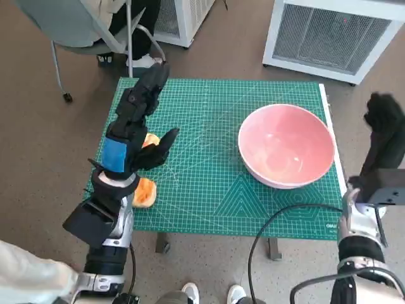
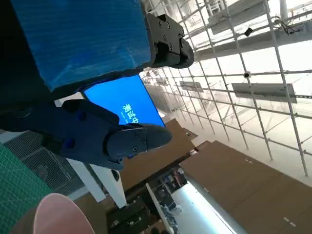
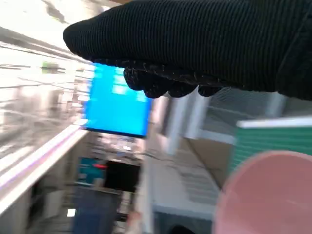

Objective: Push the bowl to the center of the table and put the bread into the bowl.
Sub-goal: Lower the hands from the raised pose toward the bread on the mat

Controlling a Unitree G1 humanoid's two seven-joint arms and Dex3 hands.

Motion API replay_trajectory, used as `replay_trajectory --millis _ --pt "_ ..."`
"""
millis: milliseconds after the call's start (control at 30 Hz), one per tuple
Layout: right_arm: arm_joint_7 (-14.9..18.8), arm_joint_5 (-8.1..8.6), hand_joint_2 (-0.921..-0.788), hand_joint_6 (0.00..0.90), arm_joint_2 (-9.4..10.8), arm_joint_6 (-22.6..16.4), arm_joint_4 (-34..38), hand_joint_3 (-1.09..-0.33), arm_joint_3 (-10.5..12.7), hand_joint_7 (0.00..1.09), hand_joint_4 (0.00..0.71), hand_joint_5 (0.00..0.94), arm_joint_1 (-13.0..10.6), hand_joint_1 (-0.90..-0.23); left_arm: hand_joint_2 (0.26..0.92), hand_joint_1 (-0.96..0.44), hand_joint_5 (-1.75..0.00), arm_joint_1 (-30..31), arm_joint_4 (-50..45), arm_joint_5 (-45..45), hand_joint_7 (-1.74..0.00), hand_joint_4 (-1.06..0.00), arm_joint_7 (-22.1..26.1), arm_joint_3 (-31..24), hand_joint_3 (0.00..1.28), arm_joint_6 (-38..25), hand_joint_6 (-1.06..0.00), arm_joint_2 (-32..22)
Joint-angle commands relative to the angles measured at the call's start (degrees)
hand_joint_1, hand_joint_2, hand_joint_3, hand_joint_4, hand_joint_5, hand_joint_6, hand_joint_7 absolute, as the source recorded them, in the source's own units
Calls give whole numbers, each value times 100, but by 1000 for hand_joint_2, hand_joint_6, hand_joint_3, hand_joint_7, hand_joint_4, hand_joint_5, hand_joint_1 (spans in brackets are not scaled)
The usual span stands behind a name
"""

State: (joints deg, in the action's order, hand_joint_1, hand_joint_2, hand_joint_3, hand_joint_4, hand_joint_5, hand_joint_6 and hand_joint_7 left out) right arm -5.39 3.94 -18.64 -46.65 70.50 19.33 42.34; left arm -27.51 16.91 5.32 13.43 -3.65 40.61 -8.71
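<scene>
1. Nearest the camera, low in the head view, both pale forearms rise from the bottom edge, the left at lower left and the right at lower right.
2. The bread (image 1: 145,190) lies at the lower left of the green mat (image 1: 215,183) that covers the desk (image 1: 326,114), near the front edge. A second orange patch shows just above it beside the wrist, but I cannot tell whether it is part of the same piece.
3. The left robot hand (image 1: 136,130) hangs over that spot, left of centre in the frame. Its fingers are spread wide and hold nothing, and they point toward the upper part of the frame with one digit splayed to the right. Its height over the bread suggests it is poised for a later pick-up rather than grasping now.
4. The pink bowl (image 1: 286,145) sits on the mat at the right of the frame, near the right edge of the desk and off centre, so by my reading the push is not done.
5. The right robot hand (image 1: 385,130) is raised at the far right, beyond the desk edge and apart from the bowl. It probably stands there to shove the bowl leftward. The right wrist view shows gloved fingers curled over nothing.
6. Farthest, a chair (image 1: 82,28) and white grilled units (image 1: 335,35) stand on the floor.
</scene>
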Motion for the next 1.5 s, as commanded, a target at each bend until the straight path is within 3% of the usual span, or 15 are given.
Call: replay_trajectory --millis 33,233,500,700,1500 --pt "200 194 -921 2 127 435 250 -923 109 588 180 89 -32 -503 921 -416 -5 75 -20 24 -241 -300 -22 -51 433 72 -258 -22" --pt "257 356 -921 8 353 908 375 -887 193 584 201 69 41 -493 921 -419 -4 93 -11 33 -233 -301 -6 -71 431 68 -270 -28" --pt "349 390 -921 19 612 1331 452 -879 225 603 229 68 98 -483 921 -421 -4 149 -51 -8 -221 -302 -24 -89 430 63 -281 -38" --pt "465 504 -921 39 828 1616 502 -882 348 627 247 70 220 -475 921 -421 -3 188 -74 -14 -213 -302 -22 -110 430 49 -286 -63" --pt "389 570 -921 45 1462 2096 546 -902 395 660 256 53 799 -492 921 -429 0 528 -460 -56 -168 -295 -71 -182 424 -100 -310 -186"
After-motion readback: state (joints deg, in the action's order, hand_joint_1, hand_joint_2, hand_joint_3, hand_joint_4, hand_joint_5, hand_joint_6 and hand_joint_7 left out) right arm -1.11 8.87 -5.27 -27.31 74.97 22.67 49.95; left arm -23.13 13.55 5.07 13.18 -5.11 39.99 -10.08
